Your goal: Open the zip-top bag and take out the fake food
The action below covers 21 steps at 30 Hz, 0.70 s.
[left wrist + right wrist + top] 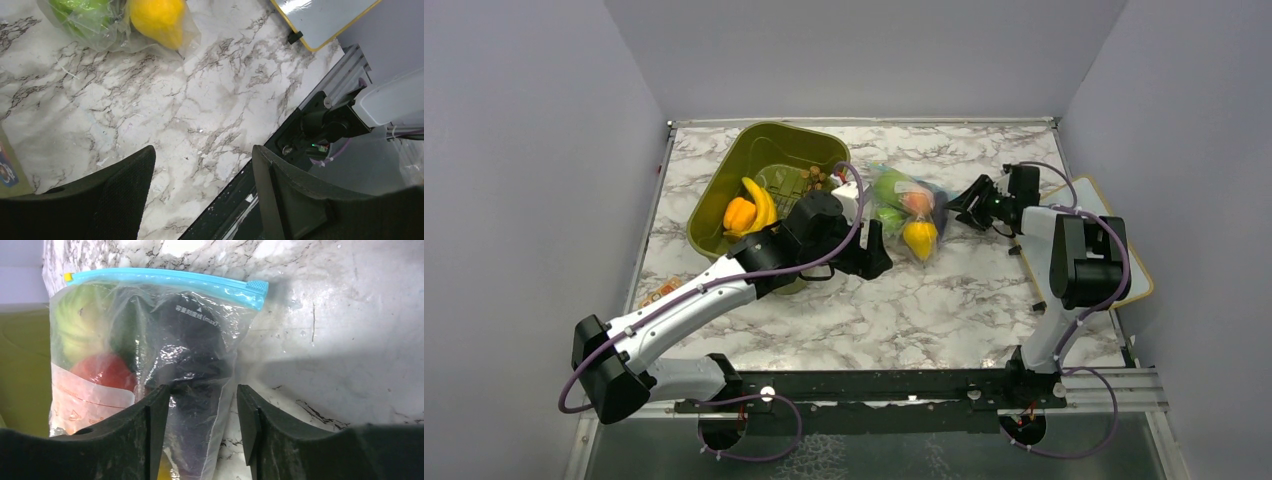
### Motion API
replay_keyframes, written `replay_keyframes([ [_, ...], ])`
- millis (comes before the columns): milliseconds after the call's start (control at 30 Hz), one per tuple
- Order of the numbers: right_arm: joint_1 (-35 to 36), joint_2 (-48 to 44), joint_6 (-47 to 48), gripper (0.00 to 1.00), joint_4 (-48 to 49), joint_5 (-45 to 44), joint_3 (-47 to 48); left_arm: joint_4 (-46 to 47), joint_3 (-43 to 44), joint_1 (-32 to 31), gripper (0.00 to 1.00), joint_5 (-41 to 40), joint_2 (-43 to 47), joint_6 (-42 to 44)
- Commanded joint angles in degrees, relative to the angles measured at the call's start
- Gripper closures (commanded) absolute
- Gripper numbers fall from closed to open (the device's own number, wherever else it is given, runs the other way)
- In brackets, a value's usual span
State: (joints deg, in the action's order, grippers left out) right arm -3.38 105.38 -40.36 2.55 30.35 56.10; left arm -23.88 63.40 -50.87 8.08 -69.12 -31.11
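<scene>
The zip-top bag (200,315) is zipped shut, fake food (919,237) inside; left gripper (202,155) gapes empty, right gripper (202,390) half-open straddles the bag, grip unclear.

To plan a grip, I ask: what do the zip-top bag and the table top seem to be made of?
The zip-top bag: thin clear plastic film, glossy; it crinkles and shows its contents. Its zipper strip: thicker light blue plastic, probably. The table top: smooth, marble-patterned; stone or laminate, I cannot tell.
</scene>
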Motion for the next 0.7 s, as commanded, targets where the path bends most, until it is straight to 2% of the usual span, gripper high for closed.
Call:
replay_keyframes([
  [0,-0.52,1.26,-2.20,0.42,4.57,2.42,-2.27,1.85,-0.99,-0.58,0.27,-3.78,1.30,-1.43],
  [67,-0.58,2.25,-2.35,0.38,5.63,4.09,-2.43,1.92,-1.21,-0.54,0.28,-4.21,1.59,-1.66],
  [167,-0.58,3.89,-3.03,0.41,11.09,7.99,-3.50,1.98,-1.52,-0.55,0.27,-4.76,1.80,-1.87],
  [300,-0.58,4.62,-3.42,0.53,18.80,13.03,-5.29,2.16,-1.64,-0.57,0.28,-5.79,2.03,-2.35],
  [367,-0.59,3.92,-3.10,0.62,21.47,14.21,-6.16,2.42,-1.76,-0.63,0.28,-6.47,2.34,-2.50],
  [433,-0.58,2.70,-2.01,0.75,22.01,14.87,-6.49,2.48,-2.06,-0.70,0.28,-7.08,2.43,-2.71],
  [567,-0.58,-1.27,0.95,0.95,21.29,15.02,-7.73,2.98,-3.31,-0.64,0.28,-8.80,3.07,-3.57],
  [600,-0.58,-2.45,2.11,0.99,19.74,14.82,-7.75,3.30,-3.69,-0.63,0.28,-9.32,3.36,-3.80],
  [667,-0.58,-5.40,4.12,0.99,16.92,14.16,-8.70,3.98,-4.58,-0.67,0.28,-10.17,3.76,-4.31],
])
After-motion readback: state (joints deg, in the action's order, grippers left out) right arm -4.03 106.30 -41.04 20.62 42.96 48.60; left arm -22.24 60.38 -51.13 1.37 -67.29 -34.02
